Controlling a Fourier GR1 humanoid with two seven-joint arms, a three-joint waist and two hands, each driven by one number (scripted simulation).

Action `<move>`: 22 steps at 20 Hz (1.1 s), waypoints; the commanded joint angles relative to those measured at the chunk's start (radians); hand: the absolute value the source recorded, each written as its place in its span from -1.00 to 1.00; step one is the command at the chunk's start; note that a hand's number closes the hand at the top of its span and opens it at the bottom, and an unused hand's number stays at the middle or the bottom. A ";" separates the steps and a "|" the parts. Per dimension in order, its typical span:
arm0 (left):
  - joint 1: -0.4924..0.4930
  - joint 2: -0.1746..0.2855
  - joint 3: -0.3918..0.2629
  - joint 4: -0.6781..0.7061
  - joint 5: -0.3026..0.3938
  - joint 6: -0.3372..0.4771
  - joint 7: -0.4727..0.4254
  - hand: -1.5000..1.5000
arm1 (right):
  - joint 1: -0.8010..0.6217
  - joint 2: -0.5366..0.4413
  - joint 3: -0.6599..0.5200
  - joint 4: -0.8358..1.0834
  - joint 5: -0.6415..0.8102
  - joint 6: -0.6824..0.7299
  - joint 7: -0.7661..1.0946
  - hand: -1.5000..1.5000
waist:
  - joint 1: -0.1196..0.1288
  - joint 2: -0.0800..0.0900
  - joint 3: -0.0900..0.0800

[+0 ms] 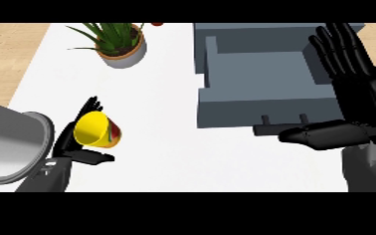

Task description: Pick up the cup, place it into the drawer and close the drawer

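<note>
We see our left hand [67, 143] at the lower left of the white counter [169, 84]. Its fingers and thumb are open on either side of the yellow cup [95, 128], which is tilted with its opening toward us. The grey drawer [257, 110] stands open at the right, well apart from the cup. Our right hand [351, 99] is at the drawer's right side, fingers straight and spread, with the thumb near the dark handle [269, 129]. A potted plant [120, 44] stands farther back on the left.

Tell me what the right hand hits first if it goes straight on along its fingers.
Likely the grey cabinet behind the open drawer: the right hand points away, fingers overlapping it in view. Height unclear; it may pass above.
</note>
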State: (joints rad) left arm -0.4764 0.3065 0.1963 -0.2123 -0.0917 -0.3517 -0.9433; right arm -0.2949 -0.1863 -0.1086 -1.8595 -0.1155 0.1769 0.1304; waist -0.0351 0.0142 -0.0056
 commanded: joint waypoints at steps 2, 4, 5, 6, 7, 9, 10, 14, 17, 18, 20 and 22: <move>-0.011 -0.014 0.001 0.029 -0.002 -0.107 -0.111 -1.00 | 0.008 -0.003 0.001 -0.025 -0.007 0.002 0.022 -1.00 | 0.000 -0.001 0.000; -0.016 -0.013 -0.012 0.027 -0.013 -0.129 -0.115 -1.00 | -0.019 0.020 0.019 0.019 0.015 -0.012 -0.005 -1.00 | 0.003 0.003 0.000; -0.012 -0.017 -0.012 0.027 -0.009 -0.151 -0.114 -1.00 | -0.028 -0.018 -0.033 -0.002 -0.037 0.008 0.022 -1.00 | -0.001 0.001 0.000; -0.010 -0.034 -0.017 0.028 -0.011 -0.158 -0.113 -1.00 | -0.015 -0.014 -0.012 0.003 -0.006 0.006 0.008 -1.00 | 0.001 0.001 0.000; -0.050 -0.066 -0.001 0.028 0.010 -0.153 -0.072 -1.00 | 0.005 -0.020 -0.020 -0.010 -0.025 0.018 0.019 -1.00 | -0.011 0.001 -0.001; -0.020 -0.042 -0.011 0.021 0.009 -0.243 -0.101 1.00 | 0.011 -0.018 -0.011 -0.020 -0.026 0.020 0.031 -1.00 | -0.009 0.001 -0.001; -0.012 -0.050 -0.020 0.010 0.008 -0.283 -0.106 1.00 | -0.013 -0.004 -0.018 0.017 -0.003 -0.007 0.003 -1.00 | 0.009 0.000 0.000; -0.021 -0.054 -0.012 -0.058 -0.003 -0.074 -0.209 1.00 | -0.022 -0.025 -0.020 0.002 -0.016 0.013 0.022 -1.00 | 0.001 -0.001 0.000; -0.040 -0.074 0.003 -0.091 -0.009 0.122 -0.232 1.00 | -0.028 -0.027 -0.031 0.031 -0.021 0.018 0.004 -1.00 | 0.008 -0.001 0.001; -0.020 -0.074 0.020 -0.083 0.005 0.111 -0.274 1.00 | 0.008 -0.034 -0.030 0.025 -0.017 0.040 -0.032 -1.00 | 0.000 0.002 0.000; -0.074 -0.075 0.050 -0.074 0.050 -0.006 -0.231 1.00 | -0.051 -0.022 -0.021 -0.005 -0.024 -0.003 0.061 -1.00 | -0.001 -0.001 -0.001; -0.088 -0.069 0.085 -0.086 0.089 -0.020 -0.229 1.00 | -0.009 -0.005 -0.022 0.004 -0.014 0.003 -0.004 -1.00 | 0.002 0.000 0.001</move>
State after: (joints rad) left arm -0.5288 0.2360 0.2313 -0.2977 -0.0545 -0.2811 -1.0455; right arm -0.3098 -0.2113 -0.1391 -1.8524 -0.1379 0.1910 0.1434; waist -0.0331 0.0132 -0.0053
